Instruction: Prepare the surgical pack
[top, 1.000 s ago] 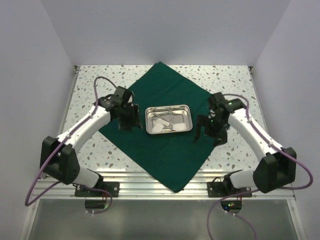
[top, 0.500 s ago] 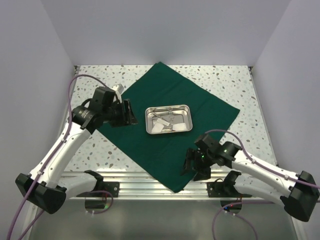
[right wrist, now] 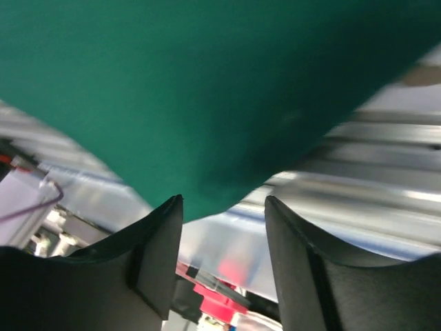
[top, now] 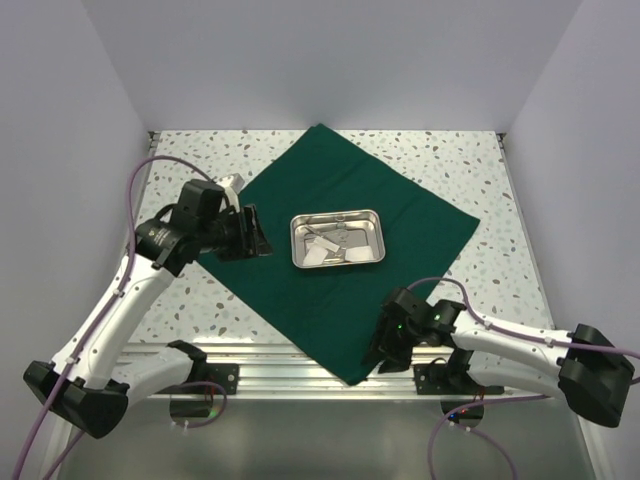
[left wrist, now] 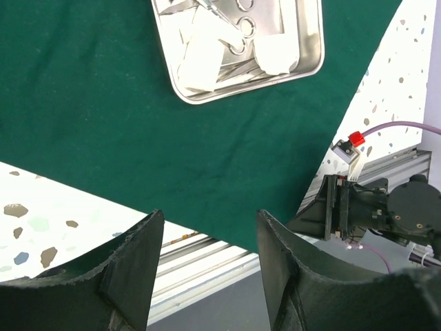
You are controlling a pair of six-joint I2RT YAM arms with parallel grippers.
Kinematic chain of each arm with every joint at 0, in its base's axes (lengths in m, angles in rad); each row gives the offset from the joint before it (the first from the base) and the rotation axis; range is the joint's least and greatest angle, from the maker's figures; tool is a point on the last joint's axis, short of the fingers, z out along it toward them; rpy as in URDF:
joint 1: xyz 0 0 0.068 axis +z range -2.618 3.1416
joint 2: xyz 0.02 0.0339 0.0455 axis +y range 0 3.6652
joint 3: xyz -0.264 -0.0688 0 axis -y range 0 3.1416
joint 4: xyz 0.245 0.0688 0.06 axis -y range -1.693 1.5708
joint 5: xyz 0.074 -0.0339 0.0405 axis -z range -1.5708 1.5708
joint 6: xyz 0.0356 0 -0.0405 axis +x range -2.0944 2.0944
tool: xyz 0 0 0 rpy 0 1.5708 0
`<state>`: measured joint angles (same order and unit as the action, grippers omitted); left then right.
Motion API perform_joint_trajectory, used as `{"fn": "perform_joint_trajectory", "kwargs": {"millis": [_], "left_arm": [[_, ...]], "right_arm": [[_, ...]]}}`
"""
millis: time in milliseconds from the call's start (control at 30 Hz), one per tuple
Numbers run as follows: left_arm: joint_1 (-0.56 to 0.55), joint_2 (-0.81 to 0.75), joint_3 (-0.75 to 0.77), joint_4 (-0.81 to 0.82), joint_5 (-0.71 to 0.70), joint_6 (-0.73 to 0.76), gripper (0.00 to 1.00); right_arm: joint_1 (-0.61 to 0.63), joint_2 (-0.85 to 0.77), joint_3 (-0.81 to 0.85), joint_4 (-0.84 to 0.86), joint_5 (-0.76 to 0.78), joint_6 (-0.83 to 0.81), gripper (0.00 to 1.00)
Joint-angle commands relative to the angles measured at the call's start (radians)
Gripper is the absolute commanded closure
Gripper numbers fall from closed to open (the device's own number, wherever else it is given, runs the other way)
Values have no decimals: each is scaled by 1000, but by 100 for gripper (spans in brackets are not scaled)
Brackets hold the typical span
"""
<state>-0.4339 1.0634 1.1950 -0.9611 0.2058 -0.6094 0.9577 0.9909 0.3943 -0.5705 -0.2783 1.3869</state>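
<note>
The surgical pack (top: 300, 190) lies flat on the table (top: 450, 150), tray (top: 337, 239) centred. Our right fingers (right wrist: 155, 255) stand apart astride its near corner (left fingers (left wrist: 131, 276) apart, empty); we should pinch deep before folding.

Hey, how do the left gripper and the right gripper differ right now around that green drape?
The left gripper hovers by the left corner of the drape; the right gripper is at its near corner. The left gripper looks raised well above the drape; the right gripper sits low, the corner tip at its jaws. Both are open, holding nothing.
</note>
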Motion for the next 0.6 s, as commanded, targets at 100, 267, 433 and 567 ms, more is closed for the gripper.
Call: {"fn": "perform_joint_trajectory", "kwargs": {"millis": [100,267,433,567], "left_arm": [[3,26,63,-45,9,14,41],[3,36,61,-51,20,28,41],[3,55,109,-88,-12,59,41],[3,73,132,-102,-29,63,41]], "right_arm": [[12,3,-19,68,51,77,49],[19,83,-63,196,24,125,52],[33,57,29,112,79,89,78],[32,41,216,17,109,69,99]]}}
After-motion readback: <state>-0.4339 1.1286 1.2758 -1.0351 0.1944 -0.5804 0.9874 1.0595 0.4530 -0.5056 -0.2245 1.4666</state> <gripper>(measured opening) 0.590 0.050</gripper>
